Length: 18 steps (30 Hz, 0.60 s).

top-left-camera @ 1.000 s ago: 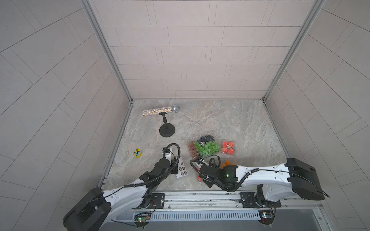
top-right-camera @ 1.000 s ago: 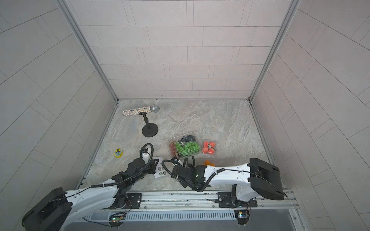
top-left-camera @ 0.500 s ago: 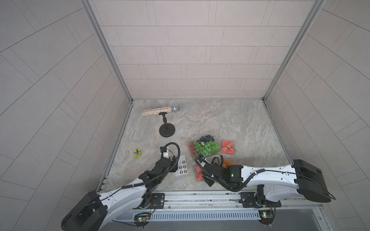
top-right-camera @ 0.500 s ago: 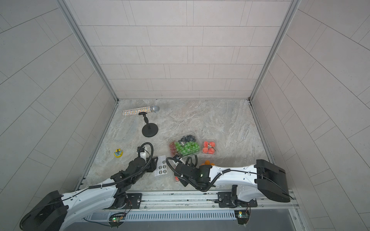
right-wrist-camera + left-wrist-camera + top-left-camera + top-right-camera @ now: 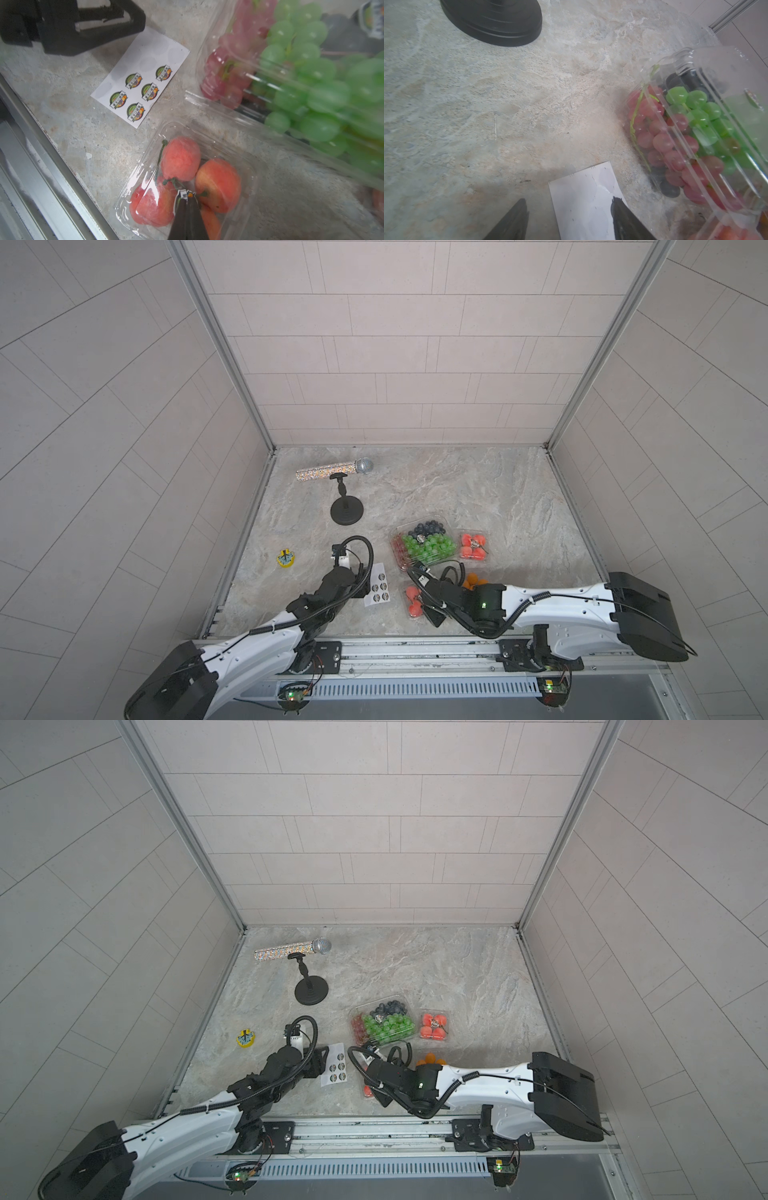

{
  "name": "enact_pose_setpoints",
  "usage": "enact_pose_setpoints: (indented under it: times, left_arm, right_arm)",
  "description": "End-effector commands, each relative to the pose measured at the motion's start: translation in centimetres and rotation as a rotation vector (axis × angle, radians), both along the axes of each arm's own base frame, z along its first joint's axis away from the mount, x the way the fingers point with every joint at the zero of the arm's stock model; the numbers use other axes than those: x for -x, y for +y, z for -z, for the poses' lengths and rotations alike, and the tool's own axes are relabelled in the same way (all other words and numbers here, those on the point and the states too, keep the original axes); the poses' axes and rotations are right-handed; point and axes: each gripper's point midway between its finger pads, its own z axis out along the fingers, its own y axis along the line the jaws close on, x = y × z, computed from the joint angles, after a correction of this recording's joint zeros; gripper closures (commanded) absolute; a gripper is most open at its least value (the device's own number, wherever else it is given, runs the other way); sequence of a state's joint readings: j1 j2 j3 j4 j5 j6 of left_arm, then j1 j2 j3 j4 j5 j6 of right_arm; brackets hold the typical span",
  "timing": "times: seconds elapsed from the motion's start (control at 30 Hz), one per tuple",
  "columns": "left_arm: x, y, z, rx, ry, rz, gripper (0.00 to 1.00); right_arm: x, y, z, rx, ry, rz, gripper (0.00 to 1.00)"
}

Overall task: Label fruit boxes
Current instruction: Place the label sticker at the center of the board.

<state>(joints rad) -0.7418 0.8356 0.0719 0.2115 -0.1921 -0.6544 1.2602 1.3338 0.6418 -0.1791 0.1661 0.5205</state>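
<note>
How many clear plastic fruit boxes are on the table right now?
4: the large clear clamshell of grapes and blueberries mid-table; a small red-fruit clamshell beside it; another small red-fruit clamshell under the right gripper; an orange-fruit clamshell mostly hidden by the right arm.

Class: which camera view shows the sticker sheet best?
The right wrist view: the sticker sheet sits close up, its printed stickers sharp. The left wrist view catches one blank end; both top views show it tiny.

**Barely any text that can actually be read here**
Five round stickers [image 5: 150, 91] on the white sheet [image 5: 149, 52] are printed with a banner of East Asian characters over fruit art, not clearly readable. The label [image 5: 372, 20] on the grape box [image 5: 311, 83] is blurred too.
</note>
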Motion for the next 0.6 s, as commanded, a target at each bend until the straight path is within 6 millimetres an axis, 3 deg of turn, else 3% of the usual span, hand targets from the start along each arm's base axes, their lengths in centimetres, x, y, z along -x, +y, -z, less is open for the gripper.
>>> enact_pose_setpoints:
  times: [0.0, 0.13, 0.27, 0.43, 0.57]
  left_arm:
    - [-0.5, -0.7, -1.0, 0.016, -0.011, 0.018, 0.30]
    - [-0.4, -0.9, -0.8, 0.019, -0.003, 0.031, 0.30]
    - [-0.3, -1.1, -0.9, 0.021, -0.002, 0.040, 0.30]
    - [-0.2, -0.8, -0.9, 0.017, -0.001, 0.034, 0.29]
    - [-0.2, -0.4, -1.1, 0.011, -0.005, 0.015, 0.23]
  right_arm:
    - [0.1, 0.5, 0.7, 0.006, 0.020, -0.010, 0.99]
    - [0.0, 0.0, 1.5, 0.041, 0.024, 0.001, 1.00]
    - [-0.1, 0.0, 1.1, 0.038, 0.014, 0.009, 1.00]
    - [-0.5, 0.4, 0.3, 0.027, -0.009, 0.009, 0.88]
    - [-1.1, 0.5, -1.0, 0.011, -0.049, 0.022, 0.85]
